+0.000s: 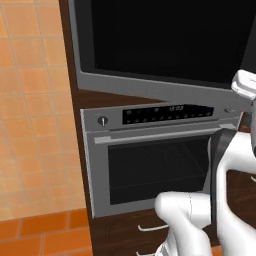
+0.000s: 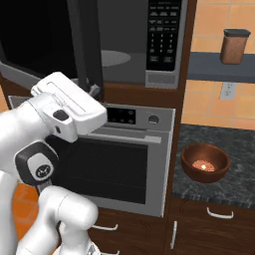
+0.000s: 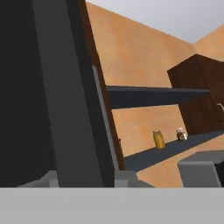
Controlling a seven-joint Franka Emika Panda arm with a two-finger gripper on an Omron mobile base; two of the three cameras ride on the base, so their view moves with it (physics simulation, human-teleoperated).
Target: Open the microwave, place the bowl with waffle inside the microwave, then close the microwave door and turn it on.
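The microwave (image 2: pixel 149 74) stands open, showing its dark cavity, round grey plate (image 2: pixel 115 58) and keypad (image 2: pixel 163 35). The microwave door (image 2: pixel 40 35) is swung out to the left, and its black glass shows in the left base view (image 1: pixel 165 40). My gripper (image 2: pixel 94 91) sits at the door's free edge by the dark bar handle (image 2: pixel 87 45). In the hand view the fingertips (image 3: pixel 126 178) straddle that bar (image 3: pixel 74 109); whether they press on it is unclear. The reddish-brown bowl (image 2: pixel 209 176) with the waffle (image 2: pixel 203 165) rests on the counter at the right.
A silver oven (image 2: pixel 119 164) with a horizontal handle sits under the microwave, also seen in the left base view (image 1: pixel 150 165). The dark stone counter (image 2: pixel 239 144) lies at the right. A brown jar (image 2: pixel 234 46) stands on a shelf above it. Drawers run below.
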